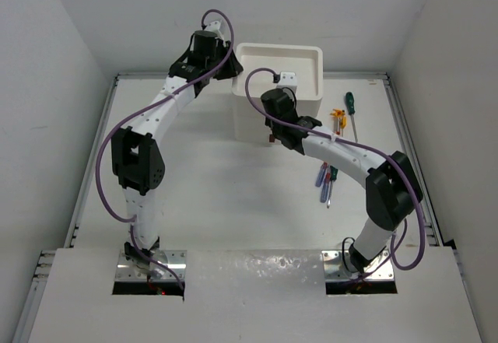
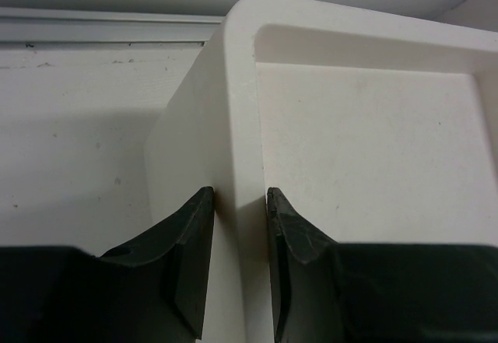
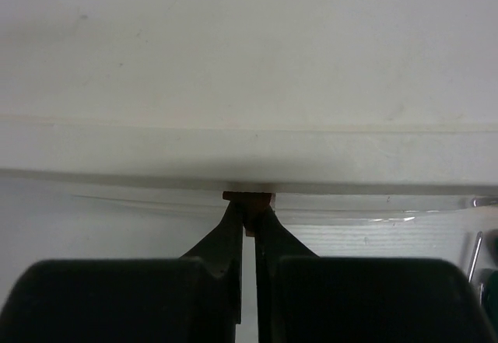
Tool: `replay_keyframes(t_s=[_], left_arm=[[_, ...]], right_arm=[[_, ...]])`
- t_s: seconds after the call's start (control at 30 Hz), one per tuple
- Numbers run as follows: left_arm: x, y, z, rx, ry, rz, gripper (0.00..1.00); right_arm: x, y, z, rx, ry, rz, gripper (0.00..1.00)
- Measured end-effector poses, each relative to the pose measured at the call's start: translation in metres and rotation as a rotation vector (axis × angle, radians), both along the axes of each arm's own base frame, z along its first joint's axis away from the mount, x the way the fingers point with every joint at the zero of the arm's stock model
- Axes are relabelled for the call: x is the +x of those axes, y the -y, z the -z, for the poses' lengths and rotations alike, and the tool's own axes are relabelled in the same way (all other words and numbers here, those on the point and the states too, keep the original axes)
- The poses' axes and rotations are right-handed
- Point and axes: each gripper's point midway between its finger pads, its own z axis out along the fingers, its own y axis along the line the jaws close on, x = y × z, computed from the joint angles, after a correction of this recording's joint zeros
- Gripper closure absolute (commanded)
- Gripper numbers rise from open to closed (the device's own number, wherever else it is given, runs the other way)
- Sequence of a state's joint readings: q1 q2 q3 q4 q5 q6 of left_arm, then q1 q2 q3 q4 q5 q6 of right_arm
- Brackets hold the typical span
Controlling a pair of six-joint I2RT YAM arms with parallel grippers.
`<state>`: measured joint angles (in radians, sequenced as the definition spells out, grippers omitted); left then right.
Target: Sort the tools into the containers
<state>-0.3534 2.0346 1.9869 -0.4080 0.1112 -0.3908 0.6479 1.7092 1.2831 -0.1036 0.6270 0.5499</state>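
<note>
The containers are drawers in a white boxy unit (image 1: 278, 86) with a rimmed tray top (image 2: 366, 148). My left gripper (image 2: 240, 195) is shut on the unit's left rim wall (image 2: 241, 86), about midway along it. My right gripper (image 3: 249, 212) is shut on a small red-brown drawer handle (image 3: 249, 197) at the unit's front (image 1: 270, 136); which drawer it belongs to I cannot tell. The tools lie on the table to the right: a green-handled screwdriver (image 1: 350, 103), a small orange-yellow piece (image 1: 338, 117), and blue-purple-handled ones (image 1: 320, 175) beside another green-handled one (image 1: 333, 174).
The table has raised rails along its left edge (image 1: 92, 164) and right edge (image 1: 412, 148), and a wall stands close behind the unit. In the right wrist view a thin metal shaft (image 3: 475, 253) shows at the far right edge.
</note>
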Motion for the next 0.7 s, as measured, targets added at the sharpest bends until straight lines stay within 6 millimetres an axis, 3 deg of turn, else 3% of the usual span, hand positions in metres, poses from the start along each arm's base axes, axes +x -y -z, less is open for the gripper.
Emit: replay_keyframes(t_s=[0.37,0.7], left_arm=[[0.001,0.0,0.0,-0.003,0.005,-0.006,1.0],[0.002,-0.001,0.0,-0.005,0.004,-0.016,1.0]], right_arm=[[-0.004,0.001,-0.001,-0.014,0.044,-0.048,1.0],[-0.049,0.001,-0.033,0.084,0.119,-0.168,1.0]])
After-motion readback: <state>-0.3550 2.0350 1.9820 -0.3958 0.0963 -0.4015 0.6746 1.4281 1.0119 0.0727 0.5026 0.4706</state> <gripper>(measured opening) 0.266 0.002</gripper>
